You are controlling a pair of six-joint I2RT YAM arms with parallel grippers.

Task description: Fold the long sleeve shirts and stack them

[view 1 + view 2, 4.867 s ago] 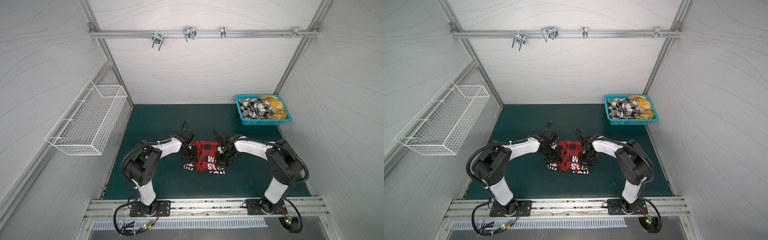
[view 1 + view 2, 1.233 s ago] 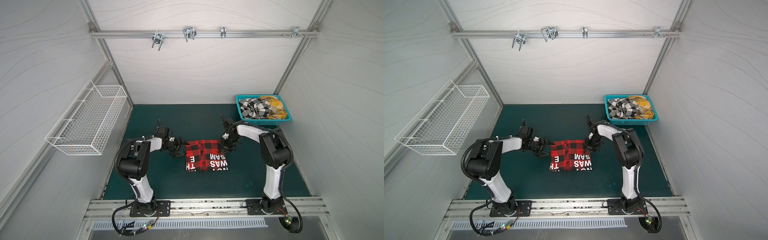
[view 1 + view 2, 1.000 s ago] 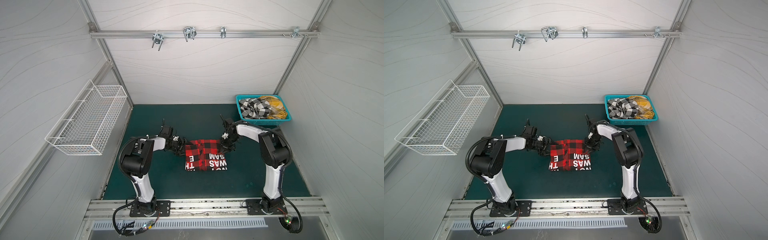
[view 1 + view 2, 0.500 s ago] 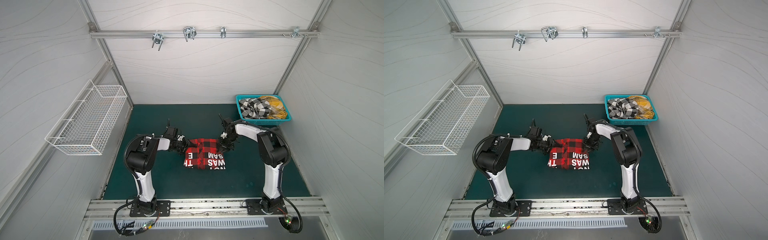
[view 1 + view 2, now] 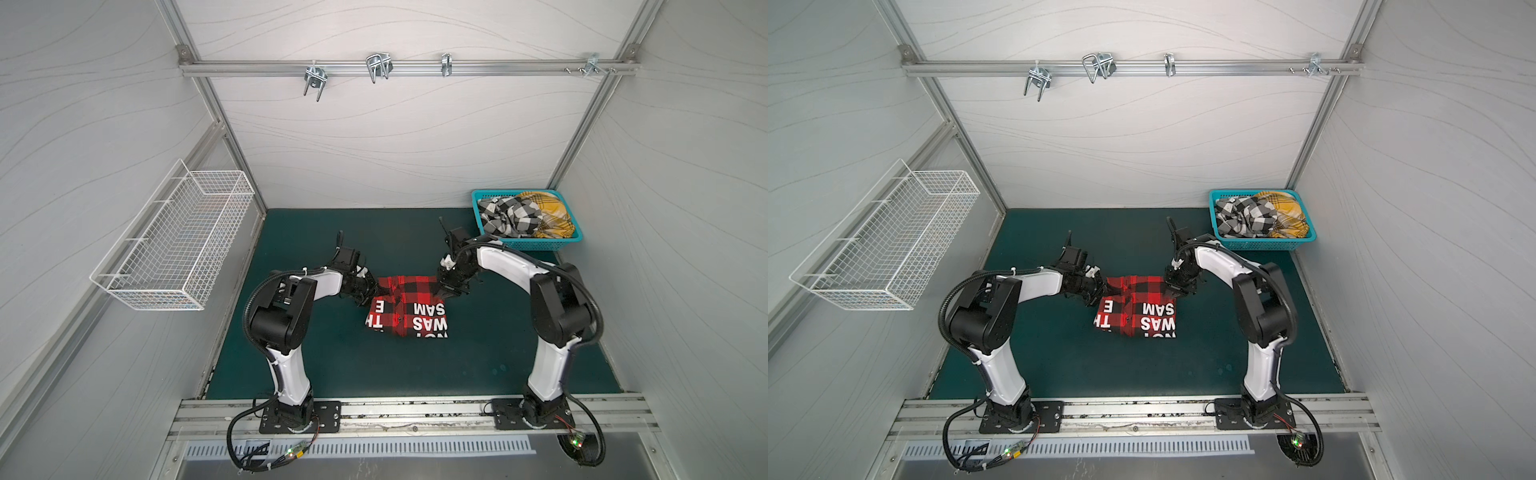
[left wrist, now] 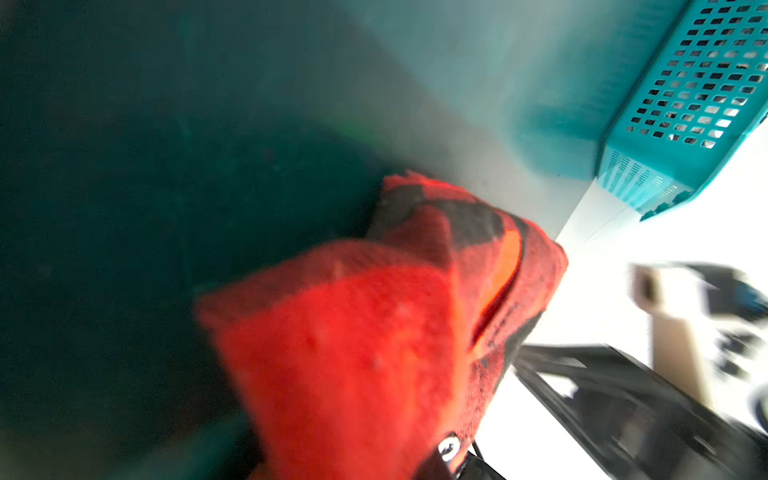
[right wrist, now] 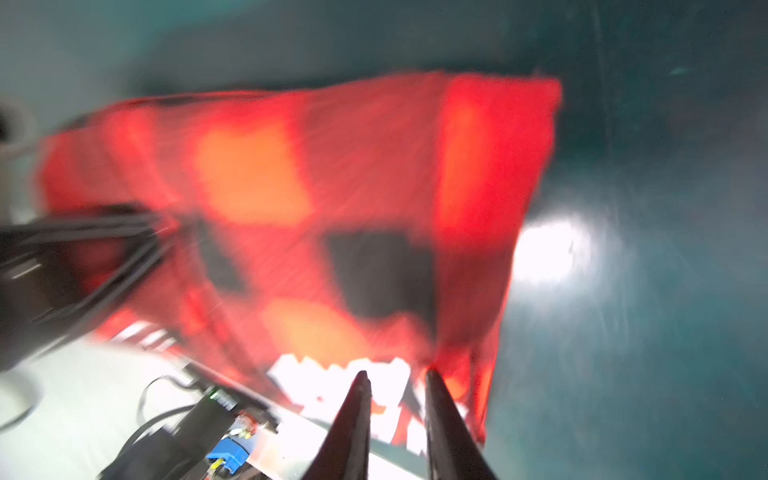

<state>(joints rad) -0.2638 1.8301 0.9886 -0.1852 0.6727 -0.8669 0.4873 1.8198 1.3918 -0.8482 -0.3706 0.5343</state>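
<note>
The red-and-black shirt (image 5: 409, 309) (image 5: 1138, 309) lies folded mid-mat with its white lettering up. My left gripper (image 5: 371, 291) (image 5: 1096, 293) is at the shirt's far left corner and shut on it. In the left wrist view red cloth (image 6: 353, 332) covers the jaws. My right gripper (image 5: 444, 291) (image 5: 1173, 289) (image 7: 395, 372) is at the far right corner, and its fingers stay slightly apart and empty. The black-and-white shirt (image 5: 507, 216) (image 5: 1246, 216) and the yellow plaid shirt (image 5: 548, 214) (image 5: 1287, 214) lie crumpled in a basket.
The teal plastic basket (image 5: 528, 245) (image 5: 1262, 246) (image 6: 685, 104) stands at the mat's back right corner, close behind my right arm. A white wire basket (image 5: 174, 249) (image 5: 888, 249) hangs on the left wall. Both arm bases sit on the front rail.
My left gripper has moved right to the shirt's far left corner and shut on it. My right gripper has stayed at the far right corner.
</note>
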